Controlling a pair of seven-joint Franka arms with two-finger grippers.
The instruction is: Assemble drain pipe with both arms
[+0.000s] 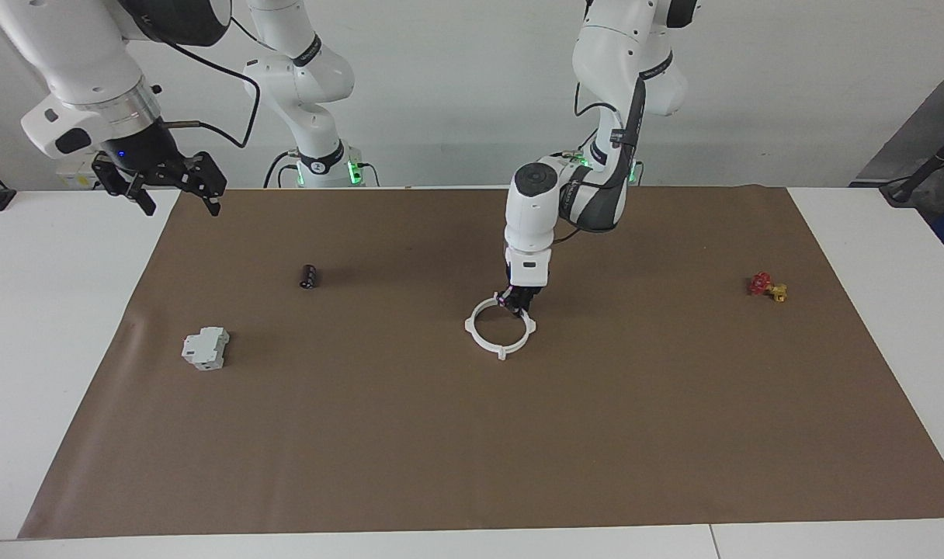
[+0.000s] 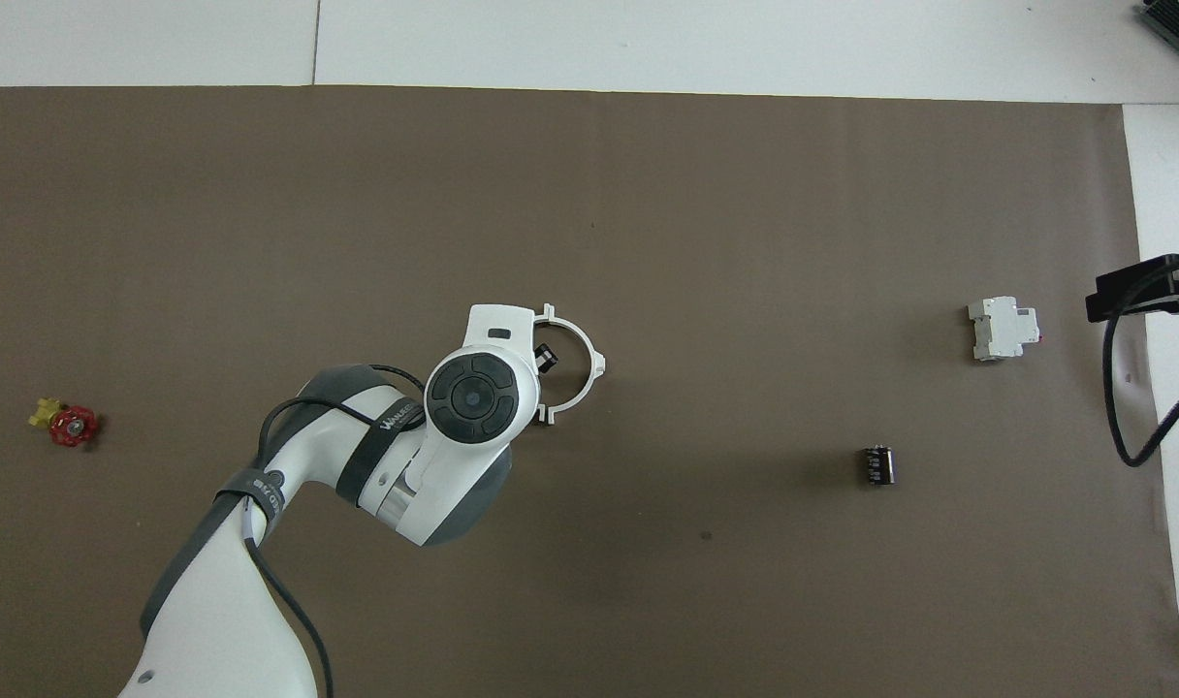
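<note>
Possibly "WANLEES" on the left arm's strap (image 2: 393, 423)

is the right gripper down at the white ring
No: the right gripper hangs in the air over the table's edge at the right arm's end, while the left gripper is the one down at the white ring.
</note>
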